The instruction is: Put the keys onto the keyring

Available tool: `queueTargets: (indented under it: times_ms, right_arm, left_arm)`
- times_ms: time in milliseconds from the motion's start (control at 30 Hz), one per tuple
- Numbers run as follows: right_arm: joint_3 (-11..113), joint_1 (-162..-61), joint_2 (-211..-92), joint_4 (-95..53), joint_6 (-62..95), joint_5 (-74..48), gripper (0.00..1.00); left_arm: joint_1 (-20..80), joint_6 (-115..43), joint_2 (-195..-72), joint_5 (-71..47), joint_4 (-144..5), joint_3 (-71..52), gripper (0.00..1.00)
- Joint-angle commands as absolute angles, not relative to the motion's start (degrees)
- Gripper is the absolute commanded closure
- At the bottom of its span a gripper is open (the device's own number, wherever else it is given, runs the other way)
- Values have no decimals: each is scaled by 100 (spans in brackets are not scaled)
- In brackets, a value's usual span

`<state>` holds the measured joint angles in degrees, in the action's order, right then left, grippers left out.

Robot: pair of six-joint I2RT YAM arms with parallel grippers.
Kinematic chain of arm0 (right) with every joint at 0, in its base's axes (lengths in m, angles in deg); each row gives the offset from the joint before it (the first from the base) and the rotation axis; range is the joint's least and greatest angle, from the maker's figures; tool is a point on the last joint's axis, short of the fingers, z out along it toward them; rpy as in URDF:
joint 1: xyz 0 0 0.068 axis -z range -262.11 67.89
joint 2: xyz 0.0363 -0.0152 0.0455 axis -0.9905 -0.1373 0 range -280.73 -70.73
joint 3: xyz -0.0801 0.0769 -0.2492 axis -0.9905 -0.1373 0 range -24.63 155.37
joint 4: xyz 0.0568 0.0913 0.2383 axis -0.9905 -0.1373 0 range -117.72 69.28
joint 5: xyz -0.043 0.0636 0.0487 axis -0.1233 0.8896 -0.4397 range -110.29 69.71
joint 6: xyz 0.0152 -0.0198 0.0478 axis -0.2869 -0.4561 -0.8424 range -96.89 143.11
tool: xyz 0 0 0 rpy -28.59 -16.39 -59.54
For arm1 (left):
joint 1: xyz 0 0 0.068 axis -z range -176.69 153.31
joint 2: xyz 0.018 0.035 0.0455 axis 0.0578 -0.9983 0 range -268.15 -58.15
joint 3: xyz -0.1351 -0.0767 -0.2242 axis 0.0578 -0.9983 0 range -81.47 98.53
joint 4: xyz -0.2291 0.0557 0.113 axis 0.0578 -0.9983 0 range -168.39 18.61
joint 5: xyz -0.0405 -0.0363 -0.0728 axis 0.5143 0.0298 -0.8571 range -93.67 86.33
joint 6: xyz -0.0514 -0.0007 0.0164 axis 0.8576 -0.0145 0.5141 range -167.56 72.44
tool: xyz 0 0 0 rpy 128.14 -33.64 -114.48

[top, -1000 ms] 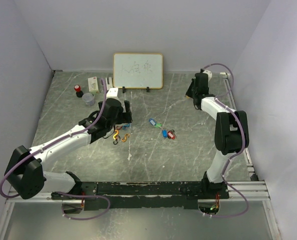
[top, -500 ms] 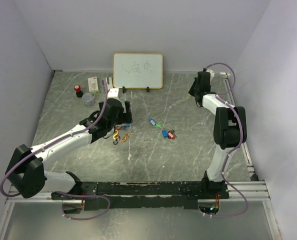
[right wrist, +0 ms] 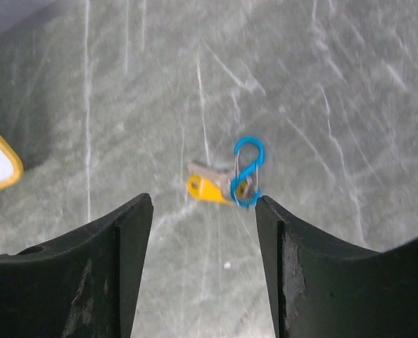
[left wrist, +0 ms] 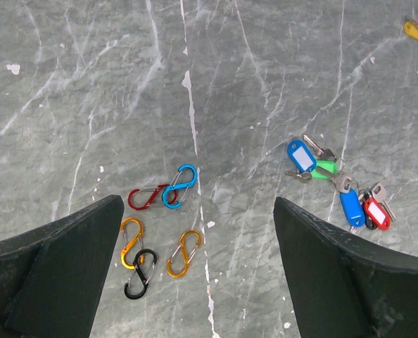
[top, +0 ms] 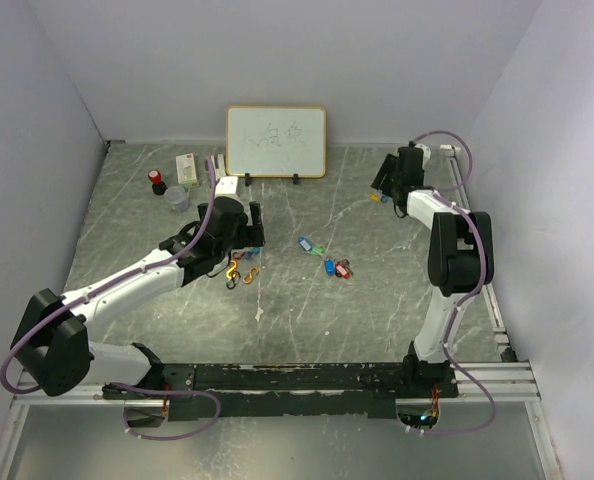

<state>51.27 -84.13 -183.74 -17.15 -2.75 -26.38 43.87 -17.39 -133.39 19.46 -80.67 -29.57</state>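
Observation:
Several keys (top: pixel 324 258) with blue, green and red tags (left wrist: pixel 336 186) lie mid-table, right of my left gripper (left wrist: pixel 198 211), which hovers open and empty. Below it several S-shaped clip keyrings (left wrist: pixel 160 229) lie loose: red, blue, two orange, one black. At the far right a yellow-tagged key (right wrist: pixel 207 189) lies on the table with a blue clip keyring (right wrist: pixel 245 171) across its metal end; whether the clip is threaded through I cannot tell. My right gripper (right wrist: pixel 203 200) hangs open just above this pair (top: pixel 375 197), touching neither.
A small whiteboard (top: pixel 276 141) stands at the back. A red-capped bottle (top: pixel 157 181), a clear cup (top: pixel 177 197) and a white box (top: pixel 187 166) sit at the back left. Grey walls close in on both sides, and a rail (top: pixel 477 250) runs along the right edge.
My right gripper went from shut to open, and the yellow key with the blue clip now lies free on the table under it. The left arm has not moved.

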Motion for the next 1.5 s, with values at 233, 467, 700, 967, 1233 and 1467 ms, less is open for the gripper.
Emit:
queueTargets:
  times_ms: [233, 467, 700, 967, 1233, 1467]
  right_arm:
    - [3891, -9934, -16855, -2163, 21, -3001, 38]
    - [3311, -10840, -16302, -2143, -96, -2900, 38]
    - [2881, -11009, -16255, -2330, -189, -2822, 45]
    - [2659, -11172, -16508, -2092, -324, -2676, 60]
    - [2635, -11190, -16761, -2046, -373, -2676, 62]
    - [2660, -11190, -16936, -2030, -388, -2670, 65]
  left_arm:
    - [4406, -1795, -13553, 1858, -7914, -2843, 0]
    - [4406, -1828, -13597, 1832, -7971, -2846, 0]
    - [4407, -1805, -13732, 1751, -8007, -2786, 0]
    - [4408, -1817, -13762, 1801, -8027, -2782, 0]
    - [4402, -1825, -13808, 1804, -8013, -2776, 0]
    - [4409, -1826, -13789, 1830, -7999, -2803, 0]
